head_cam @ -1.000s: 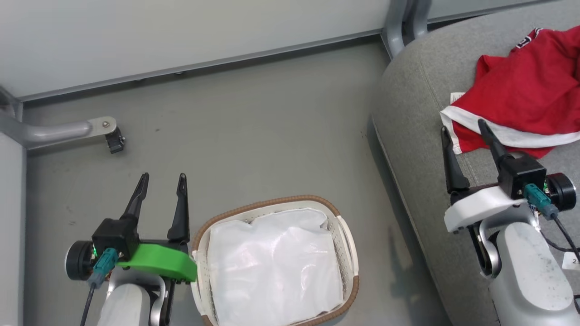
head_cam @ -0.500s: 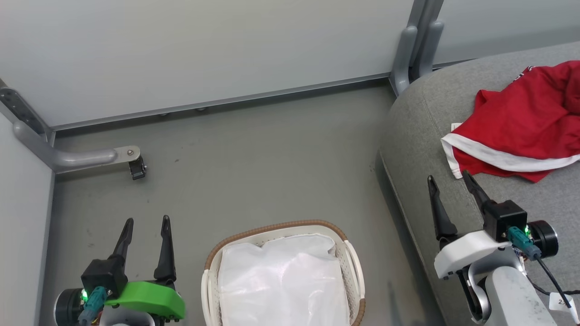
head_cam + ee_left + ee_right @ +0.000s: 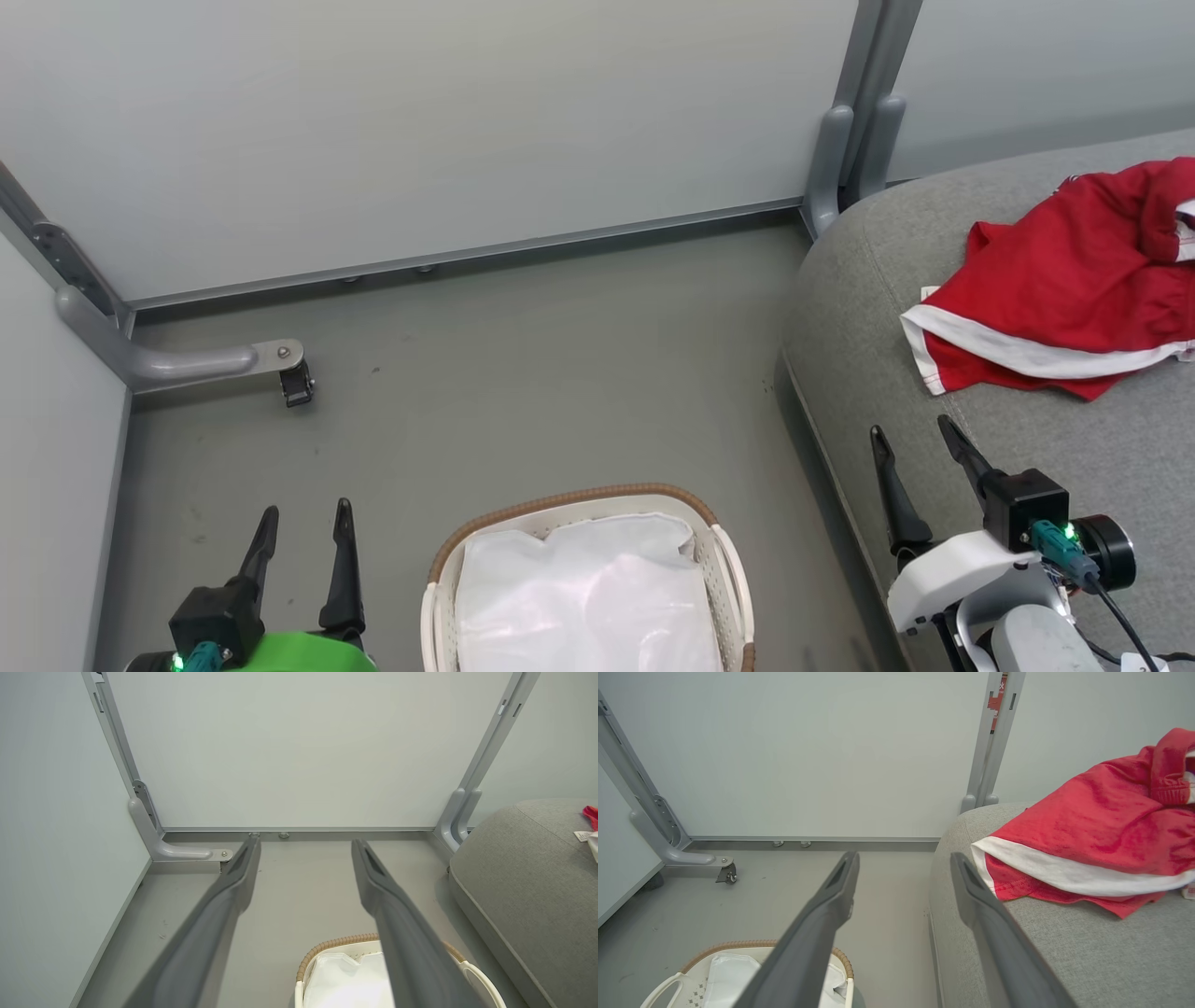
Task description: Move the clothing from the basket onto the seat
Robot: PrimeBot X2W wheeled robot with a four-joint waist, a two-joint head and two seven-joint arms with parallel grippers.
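Note:
The red clothing (image 3: pixel 1064 289) with white trim lies crumpled on the grey seat (image 3: pixel 868 308) at the right; the right wrist view has the clothing (image 3: pixel 1087 830) on the seat (image 3: pixel 1064 952) too. On the floor at bottom centre stands the white basket (image 3: pixel 560 499) with its brown woven rim, showing just its white liner (image 3: pixel 588 597). My right gripper (image 3: pixel 915 434) hovers open and empty over the seat's front edge, below the clothing. Left of the basket, my left gripper (image 3: pixel 306 511) is open with nothing in it. The left wrist view catches the basket (image 3: pixel 336 942) beneath its fingers.
Pale partition panels close off the back and left. A grey panel foot with a caster (image 3: pixel 297 385) juts onto the grey floor (image 3: pixel 523 373) at the left. A grey post (image 3: pixel 850 140) stands behind the seat's corner.
The head camera has tilted up, so everything sits lower in view and more wall shows. Both grippers have dropped toward the bottom edge, and the right one has drawn back from the clothing.

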